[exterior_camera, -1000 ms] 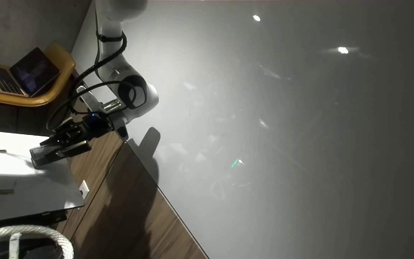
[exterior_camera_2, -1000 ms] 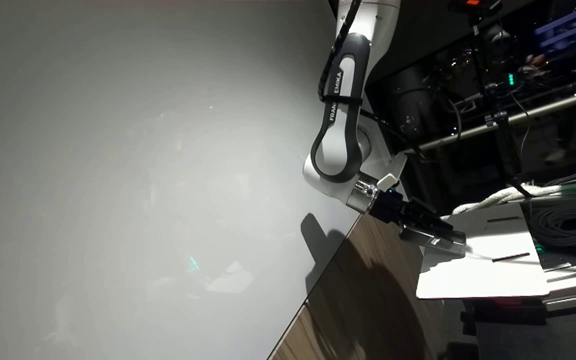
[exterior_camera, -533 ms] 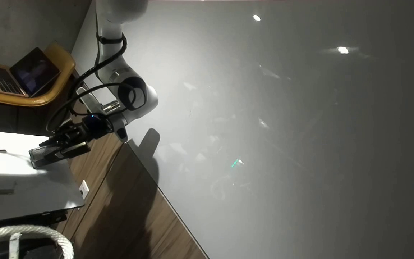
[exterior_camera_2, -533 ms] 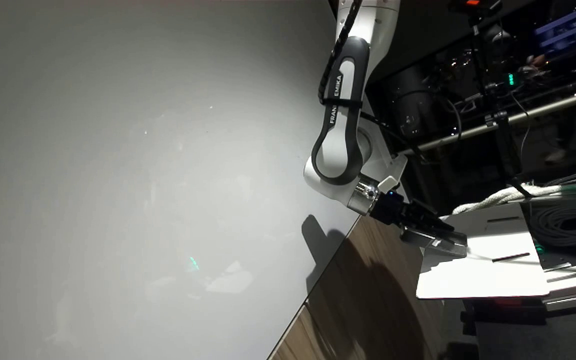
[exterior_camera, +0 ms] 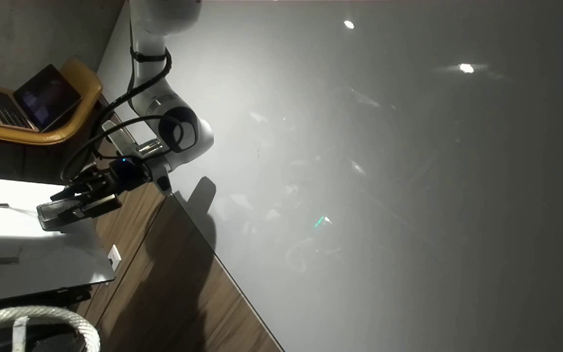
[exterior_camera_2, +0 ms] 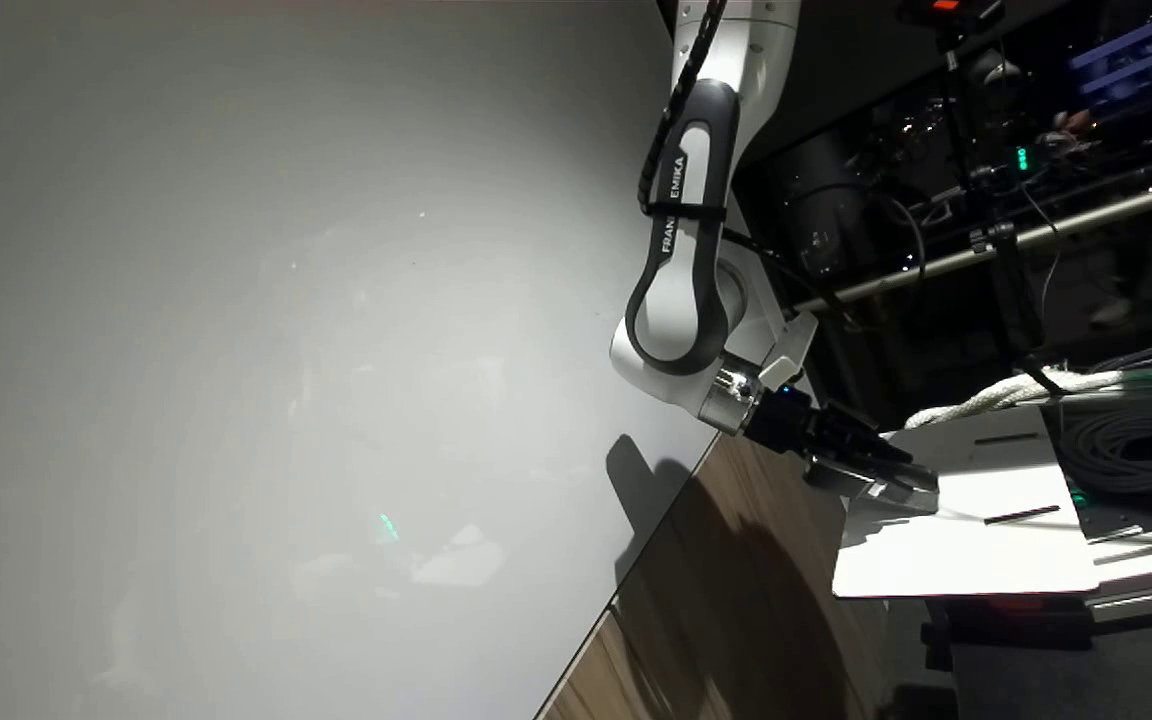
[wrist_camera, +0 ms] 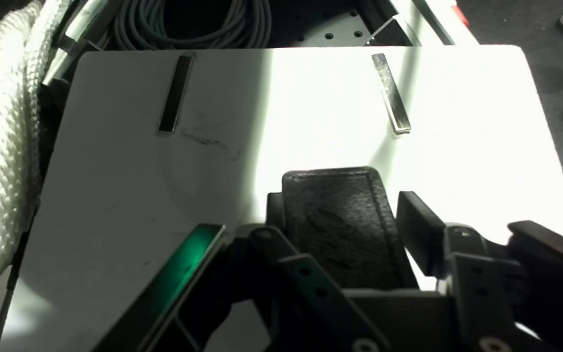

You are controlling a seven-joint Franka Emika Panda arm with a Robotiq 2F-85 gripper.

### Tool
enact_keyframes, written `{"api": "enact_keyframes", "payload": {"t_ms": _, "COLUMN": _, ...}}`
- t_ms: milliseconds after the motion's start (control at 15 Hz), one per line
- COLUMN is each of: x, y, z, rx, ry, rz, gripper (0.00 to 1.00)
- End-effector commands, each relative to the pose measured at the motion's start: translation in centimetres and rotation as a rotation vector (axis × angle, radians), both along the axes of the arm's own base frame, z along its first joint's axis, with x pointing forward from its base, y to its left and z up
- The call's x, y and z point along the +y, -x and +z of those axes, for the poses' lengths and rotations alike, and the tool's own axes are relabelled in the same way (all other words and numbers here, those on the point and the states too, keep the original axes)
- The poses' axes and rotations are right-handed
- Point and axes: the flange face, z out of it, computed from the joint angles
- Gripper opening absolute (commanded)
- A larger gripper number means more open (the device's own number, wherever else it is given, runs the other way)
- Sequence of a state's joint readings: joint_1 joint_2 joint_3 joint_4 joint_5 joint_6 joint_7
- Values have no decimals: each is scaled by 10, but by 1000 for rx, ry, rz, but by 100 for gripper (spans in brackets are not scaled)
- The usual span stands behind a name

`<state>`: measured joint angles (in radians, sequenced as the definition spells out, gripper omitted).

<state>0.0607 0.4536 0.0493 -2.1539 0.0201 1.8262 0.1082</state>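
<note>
A flat black case [wrist_camera: 333, 210] with a leathery, embossed face lies between the fingers of my gripper [wrist_camera: 348, 220] in the wrist view. One pad [wrist_camera: 275, 208] sits against the case's left edge, partly behind it. The right pad [wrist_camera: 421, 234] stands at an angle to the right edge, and bright slivers show between them, so the jaws are slightly open around the case. Both exterior views show the gripper [exterior_camera: 74, 203] and the dark case [exterior_camera_2: 911, 492] over a white board [exterior_camera_2: 976, 555]. Whether the case touches the board, I cannot tell.
Two metal strips, one dark [wrist_camera: 176, 93] and one shiny [wrist_camera: 393, 95], lie on the board. White rope [wrist_camera: 15, 112] and coiled cable [wrist_camera: 193, 29] border it. A wooden panel [exterior_camera: 184, 274] meets a large glossy grey surface [exterior_camera: 359, 171]. A laptop [exterior_camera: 47, 98] rests on a yellow chair.
The arm and gripper have sunk slightly lower over the white board, the black case shifting along with them. The gripper's shadow on the board has changed shape.
</note>
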Motion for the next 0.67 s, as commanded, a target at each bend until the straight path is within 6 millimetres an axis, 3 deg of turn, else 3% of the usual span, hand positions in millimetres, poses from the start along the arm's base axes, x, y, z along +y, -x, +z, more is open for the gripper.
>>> {"api": "enact_keyframes", "payload": {"t_ms": 0, "x": -1, "y": -1, "z": -5, "rx": 17, "ry": -6, "rz": 3, "gripper": 92}}
{"api": "enact_keyframes", "payload": {"t_ms": 133, "x": -1, "y": 0, "z": -8, "rx": 22, "ry": -6, "rz": 2, "gripper": 100}}
{"api": "enact_keyframes", "payload": {"t_ms": 600, "x": -2, "y": 3, "z": -15, "rx": 40, "ry": -9, "rz": -1, "gripper": 100}}
